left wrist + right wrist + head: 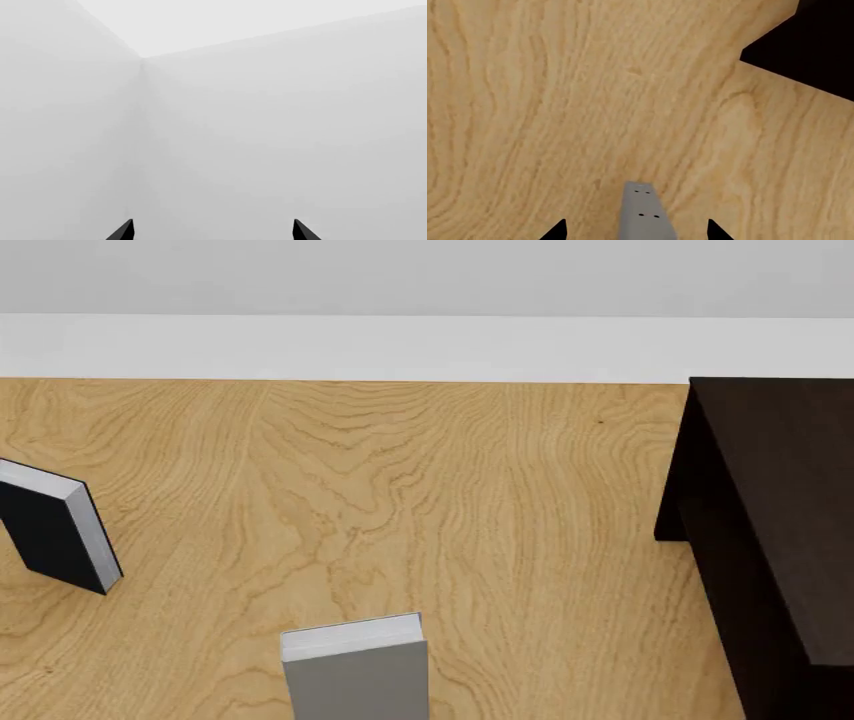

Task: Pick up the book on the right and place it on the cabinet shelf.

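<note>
wood-grain table (400, 470) | grey book (358, 670) upright | both grippers' fingers apart, empty

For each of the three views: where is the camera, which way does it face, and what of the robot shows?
Head: on the robot's head, looking down over the wooden table, grey book, black-covered book, dark cabinet; no arm visible.
Left wrist: facing bare white walls; left gripper tips only.
Right wrist: above the table, right gripper straddling the book.
Head and right wrist views share the book, table and cabinet.
</note>
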`<state>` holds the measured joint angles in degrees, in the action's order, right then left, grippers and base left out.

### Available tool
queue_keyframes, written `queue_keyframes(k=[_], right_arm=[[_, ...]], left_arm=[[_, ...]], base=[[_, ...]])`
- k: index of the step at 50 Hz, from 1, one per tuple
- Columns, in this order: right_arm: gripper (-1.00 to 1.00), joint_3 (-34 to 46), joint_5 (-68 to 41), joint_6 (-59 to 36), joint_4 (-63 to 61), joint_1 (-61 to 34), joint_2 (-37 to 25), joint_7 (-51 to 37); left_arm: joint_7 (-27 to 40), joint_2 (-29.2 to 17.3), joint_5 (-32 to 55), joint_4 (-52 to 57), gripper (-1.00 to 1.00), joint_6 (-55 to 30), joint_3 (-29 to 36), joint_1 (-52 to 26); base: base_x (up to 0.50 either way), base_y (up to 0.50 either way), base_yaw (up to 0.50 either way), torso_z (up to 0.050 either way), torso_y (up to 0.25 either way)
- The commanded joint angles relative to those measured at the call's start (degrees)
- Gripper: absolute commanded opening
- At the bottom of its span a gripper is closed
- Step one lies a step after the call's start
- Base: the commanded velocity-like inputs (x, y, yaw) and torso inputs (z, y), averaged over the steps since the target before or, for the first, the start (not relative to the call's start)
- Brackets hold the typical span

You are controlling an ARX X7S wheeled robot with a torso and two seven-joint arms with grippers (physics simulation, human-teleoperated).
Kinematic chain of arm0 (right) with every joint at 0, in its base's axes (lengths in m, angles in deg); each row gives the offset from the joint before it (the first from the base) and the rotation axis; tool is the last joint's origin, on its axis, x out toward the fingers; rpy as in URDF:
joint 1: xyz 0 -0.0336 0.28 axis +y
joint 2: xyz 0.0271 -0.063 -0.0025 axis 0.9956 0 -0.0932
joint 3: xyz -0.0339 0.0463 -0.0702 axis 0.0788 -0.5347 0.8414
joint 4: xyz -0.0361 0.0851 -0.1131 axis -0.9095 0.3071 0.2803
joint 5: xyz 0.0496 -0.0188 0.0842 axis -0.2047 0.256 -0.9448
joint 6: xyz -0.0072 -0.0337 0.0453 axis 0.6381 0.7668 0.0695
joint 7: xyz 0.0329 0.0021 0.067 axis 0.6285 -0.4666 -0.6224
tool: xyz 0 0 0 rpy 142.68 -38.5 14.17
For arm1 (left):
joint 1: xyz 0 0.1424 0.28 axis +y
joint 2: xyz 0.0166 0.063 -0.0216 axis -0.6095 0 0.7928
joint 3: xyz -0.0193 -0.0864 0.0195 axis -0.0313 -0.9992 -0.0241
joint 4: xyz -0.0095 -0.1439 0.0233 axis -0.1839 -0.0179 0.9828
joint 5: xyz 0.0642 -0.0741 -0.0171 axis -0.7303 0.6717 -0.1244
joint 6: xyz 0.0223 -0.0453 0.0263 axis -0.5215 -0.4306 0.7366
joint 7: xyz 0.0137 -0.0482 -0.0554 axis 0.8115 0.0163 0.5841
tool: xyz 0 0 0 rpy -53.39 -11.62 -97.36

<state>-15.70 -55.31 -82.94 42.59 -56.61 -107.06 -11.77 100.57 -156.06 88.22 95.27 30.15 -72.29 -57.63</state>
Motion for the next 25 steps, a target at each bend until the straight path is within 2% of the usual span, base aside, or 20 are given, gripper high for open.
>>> queue_keyframes(k=[1,17,18,25], right_arm=[[1.0,0.3,2.1,0.5,0.0,1.7,-0.5,1.7],[1.0,0.7,3.8,1.3,-0.6,3.5,-1.2,3.3],[-1.0,0.7,3.8,1.3,-0.6,3.4,-1.2,3.2],[-1.0,0.6,3.6,1.2,-1.2,3.3,-1.3,2.8]], left_arm=[[0.0,0.1,-0.1,-0.1,1.0,-0.1,0.3,-0.2],[-0.1,0.3,-0.2,-0.1,1.0,-0.1,0.3,0.0],[-0.1,0.3,-0.2,-0.2,1.0,-0.1,0.3,-0.1],[-0.1,0.3,-0.2,0.0,1.0,-0.1,-0.2,0.4]], base=[[0.0,0.0,0.0,0.0,0.0],[0.0,0.0,0.0,0.0,0.0],[0.0,0.0,0.0,0.0,0.0],[0.0,0.0,0.0,0.0,0.0]])
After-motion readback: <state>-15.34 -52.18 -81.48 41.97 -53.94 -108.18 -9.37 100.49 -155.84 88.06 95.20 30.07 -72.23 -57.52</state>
